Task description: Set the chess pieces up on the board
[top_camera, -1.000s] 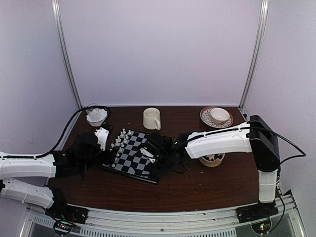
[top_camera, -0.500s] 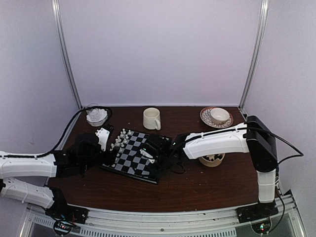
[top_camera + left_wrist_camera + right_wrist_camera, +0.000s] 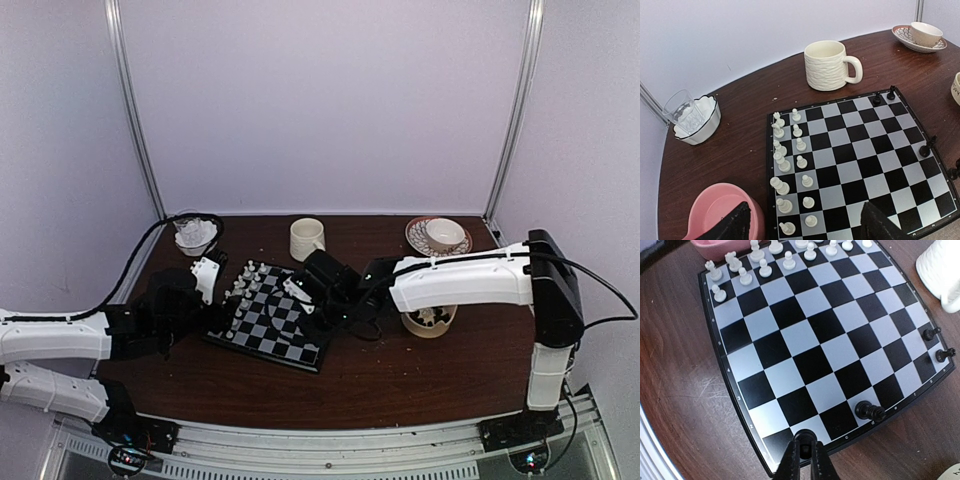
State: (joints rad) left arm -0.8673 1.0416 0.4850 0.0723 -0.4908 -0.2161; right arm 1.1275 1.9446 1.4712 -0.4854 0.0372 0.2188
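Note:
The board (image 3: 262, 322) lies at mid-table, and also shows in both wrist views (image 3: 860, 145) (image 3: 815, 340). White chess pieces (image 3: 785, 165) fill two rows along its left side (image 3: 745, 275). A few black chess pieces (image 3: 876, 98) stand along the opposite edge (image 3: 870, 411). My right gripper (image 3: 805, 445) is shut on a small black piece (image 3: 805, 436) above the board's edge row; in the top view this gripper (image 3: 300, 292) hovers over the board. My left gripper (image 3: 807, 225) is open and empty at the white side of the board (image 3: 200, 290).
A cream mug (image 3: 307, 240) stands behind the board. A glass in a white bowl (image 3: 195, 235) sits at the back left, and a cup on a saucer (image 3: 440, 237) at the back right. A bowl (image 3: 430, 322) lies under the right arm. A pink bowl (image 3: 725, 210) is beside my left finger.
My right gripper has shut on a black piece at the board's right edge and has moved with it up and back in the top view. The left arm stayed still.

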